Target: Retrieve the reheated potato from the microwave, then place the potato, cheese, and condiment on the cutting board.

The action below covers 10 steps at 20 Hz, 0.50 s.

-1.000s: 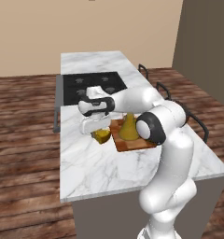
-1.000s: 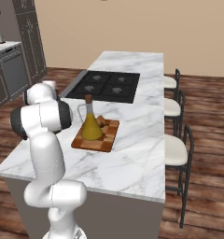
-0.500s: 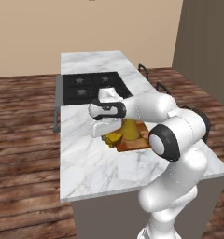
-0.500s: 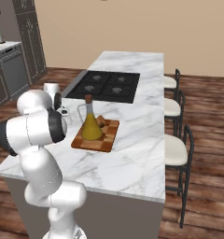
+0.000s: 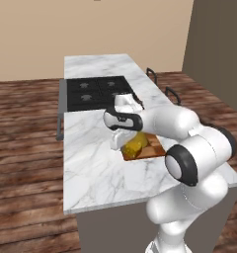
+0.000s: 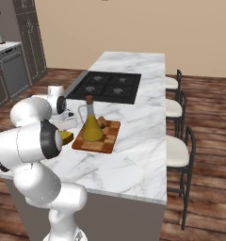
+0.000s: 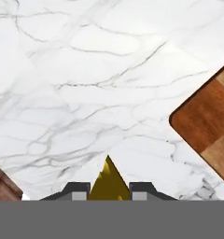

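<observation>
Clearly the claw [image 7: 108, 190] was narrowed on the cheese [image 7: 108, 179], whose yellow point stuck up between the two tips in the hand view. In the left base view the cheese [image 5: 133, 147] hung at the near corner of the board [image 5: 152, 148], over the marble desk [image 5: 96, 163]. It looked a light, stiff wedge with slick, sloping faces, so the hold seemed best placed across its two flat sides, well down from the thin edge. To the right, the bottle [image 6: 92, 126] and potato [image 6: 101, 122] already stood on the board.
</observation>
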{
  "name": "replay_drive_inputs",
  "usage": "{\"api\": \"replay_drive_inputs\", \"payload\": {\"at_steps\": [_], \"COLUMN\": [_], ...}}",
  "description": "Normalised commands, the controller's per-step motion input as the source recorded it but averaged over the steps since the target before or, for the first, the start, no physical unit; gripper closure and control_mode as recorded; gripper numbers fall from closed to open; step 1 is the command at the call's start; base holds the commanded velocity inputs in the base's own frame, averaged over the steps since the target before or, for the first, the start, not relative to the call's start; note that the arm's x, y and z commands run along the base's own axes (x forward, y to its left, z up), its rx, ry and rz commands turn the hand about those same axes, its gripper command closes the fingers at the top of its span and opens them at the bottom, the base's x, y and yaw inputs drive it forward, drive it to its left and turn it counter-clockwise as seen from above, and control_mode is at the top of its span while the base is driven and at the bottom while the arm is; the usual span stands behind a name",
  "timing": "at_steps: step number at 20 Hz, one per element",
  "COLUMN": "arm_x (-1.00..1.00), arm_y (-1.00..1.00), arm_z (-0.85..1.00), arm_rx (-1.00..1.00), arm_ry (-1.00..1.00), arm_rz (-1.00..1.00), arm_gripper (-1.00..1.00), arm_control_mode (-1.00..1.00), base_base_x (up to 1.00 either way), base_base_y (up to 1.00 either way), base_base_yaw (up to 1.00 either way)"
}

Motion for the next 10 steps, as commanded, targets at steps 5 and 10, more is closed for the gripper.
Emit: {"api": "replay_drive_inputs", "payload": {"at_steps": [5,10], "arm_x": [-0.2,-0.1], "arm_y": [-0.4,-0.33], "arm_z": [0.0,0.0], "arm_rx": [0.0,0.0], "arm_ry": [0.0,0.0], "arm_rz": [0.33,0.34], "arm_gripper": [1.0,1.0], "arm_control_mode": [-1.0,-1.0], "base_base_x": [0.0,0.0], "base_base_y": [0.0,0.0], "base_base_yaw": [0.0,0.0]}}
